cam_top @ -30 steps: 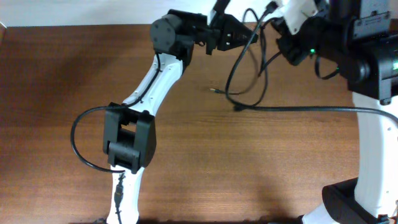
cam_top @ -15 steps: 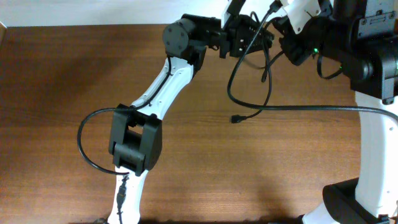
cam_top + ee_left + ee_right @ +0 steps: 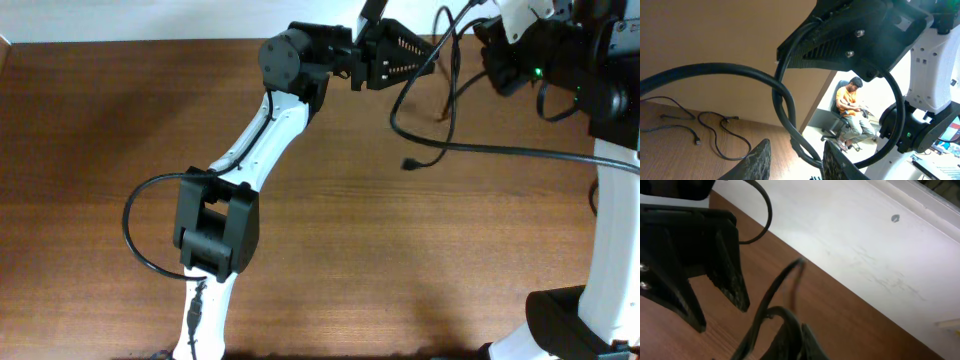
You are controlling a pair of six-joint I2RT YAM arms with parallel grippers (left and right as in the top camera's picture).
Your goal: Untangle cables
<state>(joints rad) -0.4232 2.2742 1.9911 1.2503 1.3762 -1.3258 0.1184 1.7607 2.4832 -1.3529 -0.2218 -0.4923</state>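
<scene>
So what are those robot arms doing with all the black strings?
They're untangling thin black cables above the far edge of the table. The right gripper is shut on them and holds them up, so a loop dangles. The left gripper is open around part of that loop, not squeezing it.

Cables [image 3: 393, 118] between left fingers [image 3: 405, 55] and right fingers [image 3: 802, 347], above the table [image 3: 100, 150], far edge.

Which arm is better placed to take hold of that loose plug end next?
Left, likely: the left gripper is open beside the hanging cables, near the plug end. The right gripper is shut on the cables, holding them up.
</scene>
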